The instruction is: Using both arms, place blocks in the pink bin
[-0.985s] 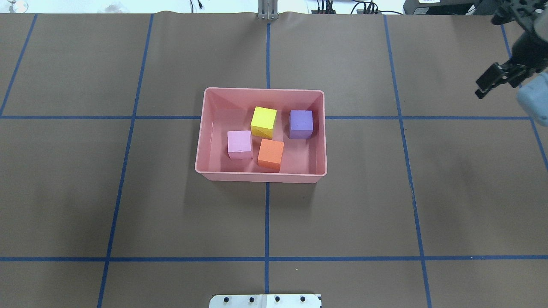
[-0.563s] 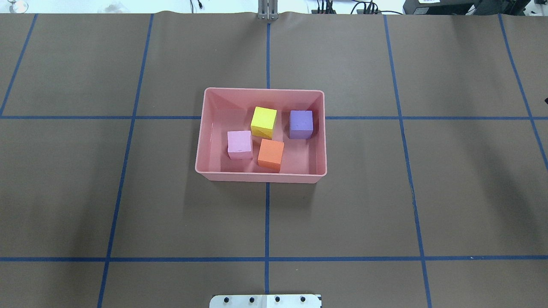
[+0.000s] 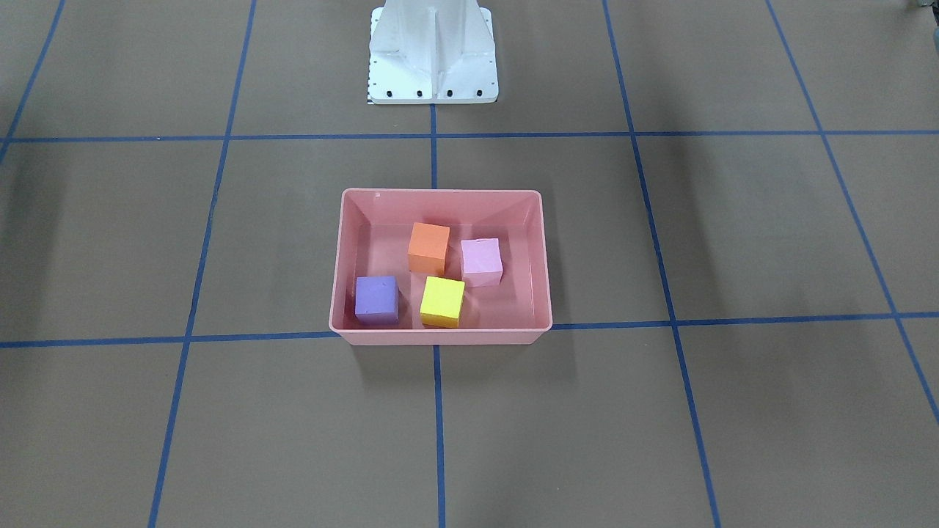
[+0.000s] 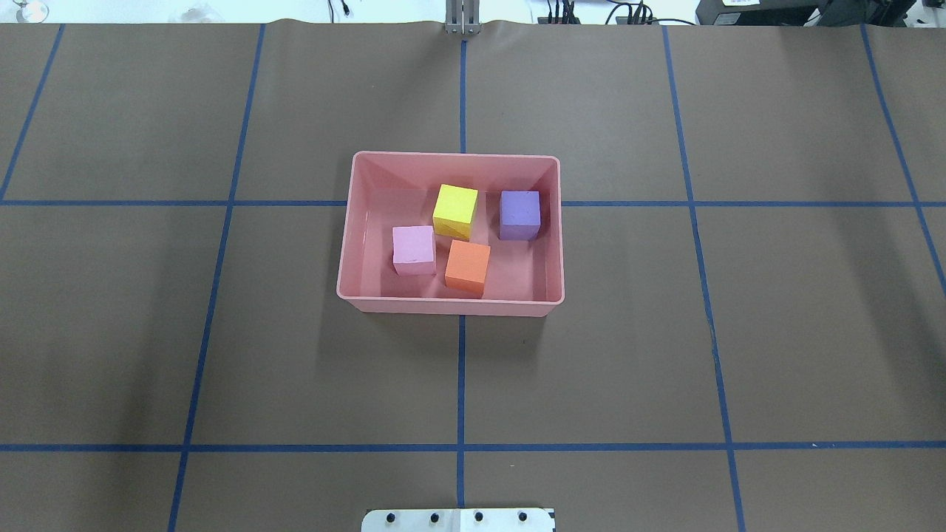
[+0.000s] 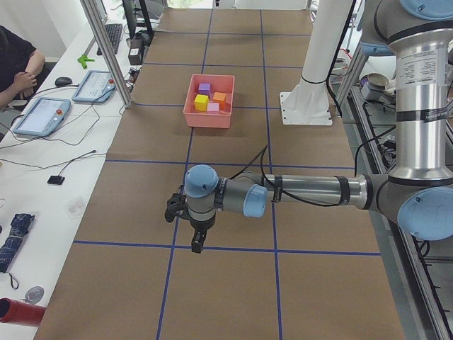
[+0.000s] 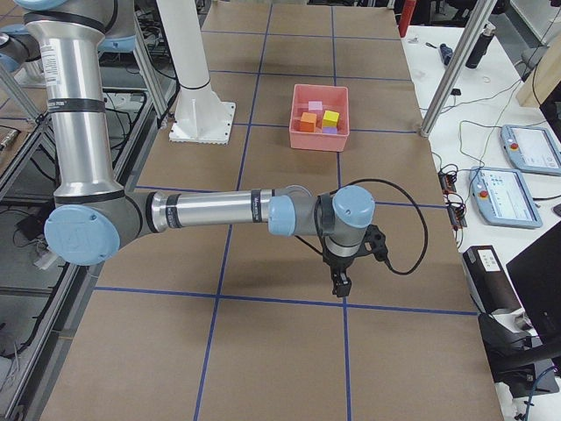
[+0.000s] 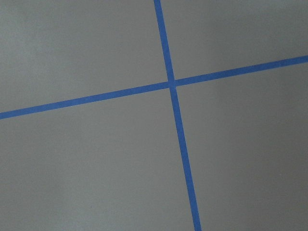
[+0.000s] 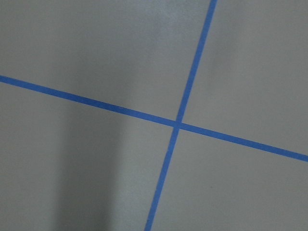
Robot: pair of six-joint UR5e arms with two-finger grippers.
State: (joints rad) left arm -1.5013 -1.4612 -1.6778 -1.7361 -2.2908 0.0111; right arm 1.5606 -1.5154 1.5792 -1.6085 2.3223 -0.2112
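Holding both arms out low over the brown table [image 4: 222, 332], well apart from the pink bin [image 4: 451, 157], I am seeing my grippers only in the two side views. My left gripper [image 5: 197, 244] is hanging at the end of my left arm [image 5: 304, 191], pointing down just above a blue tape line [image 5: 233, 248], and I cannot tell whether its fingers are parted or closed. My right gripper [image 6: 340, 285] is pointing down the same way at the end of my right arm [image 6: 210, 210], and I cannot tell its state either. Each wrist camera is looking down on the brown surface where two tape lines are crossing.

The bin is sitting at the middle of the table, out in front of the white base pedestal [image 3: 433, 51]. All four blocks are lying on its floor. The yellow block [image 4: 454, 210] and the purple block [image 4: 519, 213] are sitting toward the far wall, apart from each other, the purple one near the wall on my right. The light pink block [image 4: 413, 249] and the orange block [image 4: 468, 266] are lying nearer to me, just beside each other, the orange one just below the yellow one's corner.

A person [image 5: 18, 64] is sitting at the side desk.
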